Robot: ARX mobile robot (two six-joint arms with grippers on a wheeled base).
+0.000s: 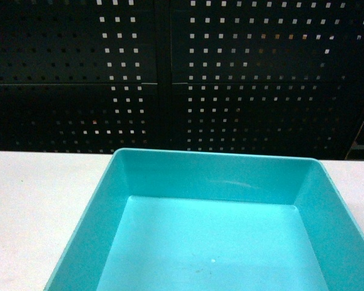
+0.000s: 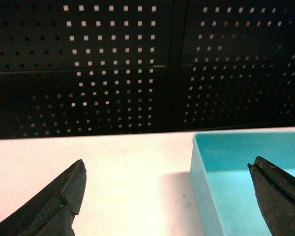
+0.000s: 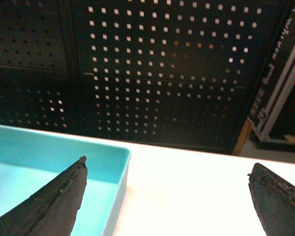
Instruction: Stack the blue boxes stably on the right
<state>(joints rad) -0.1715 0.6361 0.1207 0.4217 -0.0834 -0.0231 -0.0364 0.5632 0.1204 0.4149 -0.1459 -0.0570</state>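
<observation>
One light turquoise blue box sits on the white table and fills the lower middle and right of the head view; its inside is empty. Neither gripper shows in the head view. In the left wrist view my left gripper is open, with one finger over the table and the other over the inside of the box, so the left wall shows between them. My right gripper is open too, its left finger over the inside of the box, its right finger over bare table.
A black perforated panel runs along the back of the table. A black case with metal edging leans at the far right. White table surface lies to the left and right of the box.
</observation>
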